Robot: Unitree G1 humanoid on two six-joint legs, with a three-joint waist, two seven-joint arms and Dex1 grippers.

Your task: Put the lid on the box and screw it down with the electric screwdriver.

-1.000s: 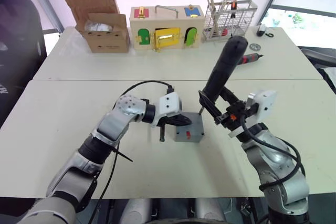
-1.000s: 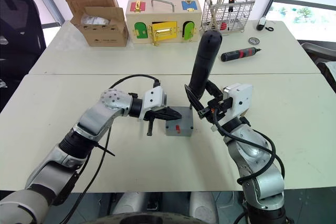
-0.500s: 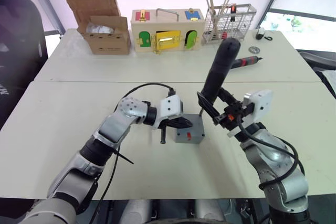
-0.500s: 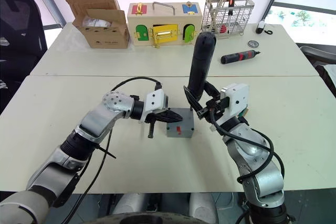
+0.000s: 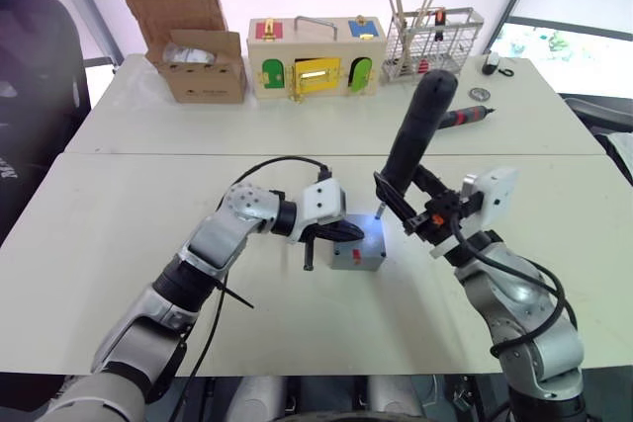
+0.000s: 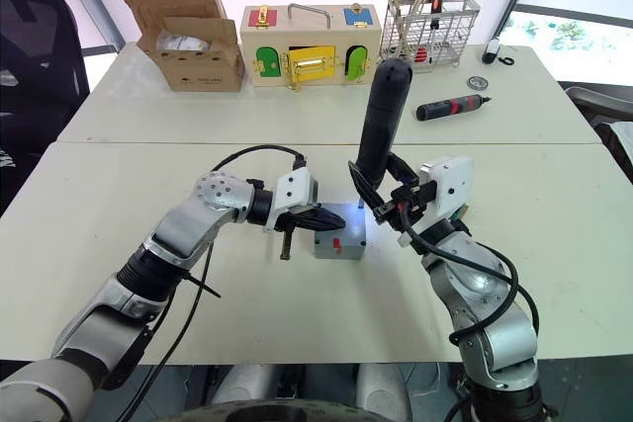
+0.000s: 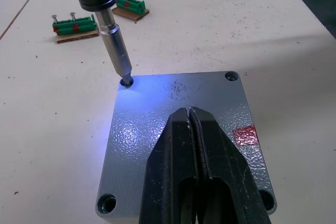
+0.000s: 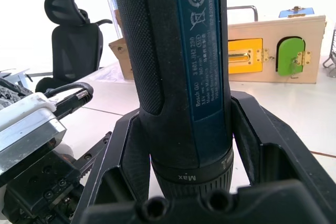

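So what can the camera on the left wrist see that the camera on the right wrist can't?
The left wrist view looks down on the grey lid, with a screw hole in each corner, the red mark, the metal bit sitting in one corner hole in blue-white light, and two green strips holding screws on the table. The left gripper is shut, pressing on the lid. The right wrist view instead shows the wooden box with coloured doors, a black chair and the right gripper clamped round the tool. Both show the electric screwdriver.

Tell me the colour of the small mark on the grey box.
Red. The mark sits on the box's lidded top beside the left gripper, clearest in the left wrist view.
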